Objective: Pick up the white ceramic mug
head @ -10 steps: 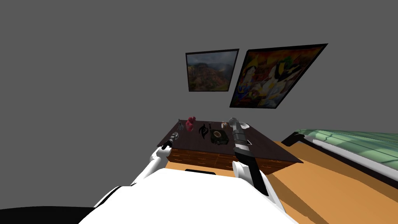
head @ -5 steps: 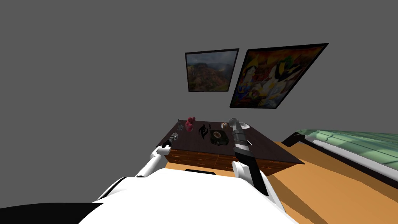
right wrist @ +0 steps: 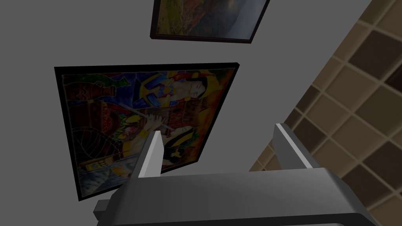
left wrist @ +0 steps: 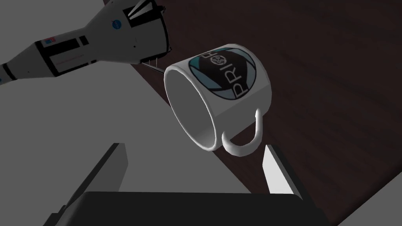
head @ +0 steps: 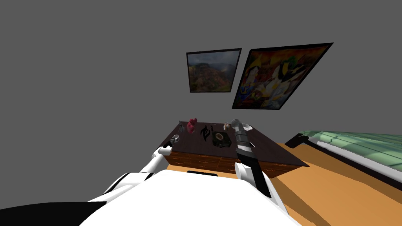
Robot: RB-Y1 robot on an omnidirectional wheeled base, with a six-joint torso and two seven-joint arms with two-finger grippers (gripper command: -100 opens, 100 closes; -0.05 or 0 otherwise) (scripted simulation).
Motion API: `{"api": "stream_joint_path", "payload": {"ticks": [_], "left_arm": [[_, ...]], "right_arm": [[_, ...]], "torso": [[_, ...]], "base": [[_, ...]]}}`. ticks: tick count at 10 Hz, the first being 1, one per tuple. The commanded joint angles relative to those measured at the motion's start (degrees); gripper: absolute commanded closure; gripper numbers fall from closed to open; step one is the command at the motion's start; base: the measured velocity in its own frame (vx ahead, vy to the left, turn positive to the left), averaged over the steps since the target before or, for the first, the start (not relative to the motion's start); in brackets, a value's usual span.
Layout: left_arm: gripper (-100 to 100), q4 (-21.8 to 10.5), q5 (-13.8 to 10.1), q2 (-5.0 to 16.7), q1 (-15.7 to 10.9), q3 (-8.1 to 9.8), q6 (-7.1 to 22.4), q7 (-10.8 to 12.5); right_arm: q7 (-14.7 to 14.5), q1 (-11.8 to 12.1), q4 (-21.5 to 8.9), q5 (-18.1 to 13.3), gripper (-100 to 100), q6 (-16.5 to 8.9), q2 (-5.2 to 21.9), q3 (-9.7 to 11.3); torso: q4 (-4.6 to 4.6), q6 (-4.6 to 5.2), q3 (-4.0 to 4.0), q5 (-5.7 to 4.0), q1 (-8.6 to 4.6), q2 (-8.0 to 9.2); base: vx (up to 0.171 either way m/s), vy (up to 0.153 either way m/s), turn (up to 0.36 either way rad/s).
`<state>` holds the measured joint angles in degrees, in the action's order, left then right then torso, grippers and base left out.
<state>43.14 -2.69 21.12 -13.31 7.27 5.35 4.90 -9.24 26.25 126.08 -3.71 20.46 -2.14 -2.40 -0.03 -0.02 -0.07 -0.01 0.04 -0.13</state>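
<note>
Mug just beyond left gripper

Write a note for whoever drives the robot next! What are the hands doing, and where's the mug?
Left gripper: open, pointing at the mug, nothing gripped.
Right gripper: open, empty, raised over the dresser.
Mug: on the dresser's left front corner, close to the edge, handle nearest the left fingers; a rocket model lies just beyond it.
Done: left arm lined up on the mug.
Left: move in, close on the mug, lift.
</note>
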Motion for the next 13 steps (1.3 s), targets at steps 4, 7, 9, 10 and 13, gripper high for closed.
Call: {"api": "stream_joint_path", "payload": {"ticks": [4, 7, 9, 10, 13], "left_arm": [[-100, -5.4, 0.1, 0.1, -2.6, 1.45, 2.4, 1.0], [-100, -8.7, -0.1, 0.3, -4.3, 2.17, 3.7, 1.6], [-100, -11.1, -0.3, 0.4, -5.6, 2.77, 4.7, 2.2], [-100, -12.8, -0.4, 0.4, -6.4, 3.19, 5.3, 2.5], [-100, -13.3, -0.5, 0.2, -5.6, 2.69, 3.1, 2.2]], "right_arm": [[0.0, 0.0, 0.0, 0.0, 0, 0.0, 0.0, 0.0], [0.0, 0.0, 0.0, 0.0, 0, 0.0, 0.0, 0.0], [0.0, 0.0, 0.0, 0.0, 0, 0.0, 0.0, 0.0], [0.0, 0.0, 0.0, 0.0, 0, 0.0, 0.0, 0.0], [0.0, 0.0, 0.0, 0.0, 0, 0.0, 0.0, 0.0]], "torso": [[0.00, 0.00, 0.00, 0.00, 0.02, 0.00], [0.01, 0.00, 0.03, 0.00, 0.00, 0.05], [0.00, 0.00, 0.00, 0.01, 0.01, 0.01], [-0.01, 0.00, -0.01, 0.01, 0.03, -0.02], [0.01, 0.00, 0.04, 0.01, -0.01, 0.08]], "base": [[0.035, 0.009, -0.006], [0.020, 0.007, -0.007], [0.037, 0.014, -0.012], [0.050, 0.024, -0.011], [0.031, 0.013, 0.008]]}}
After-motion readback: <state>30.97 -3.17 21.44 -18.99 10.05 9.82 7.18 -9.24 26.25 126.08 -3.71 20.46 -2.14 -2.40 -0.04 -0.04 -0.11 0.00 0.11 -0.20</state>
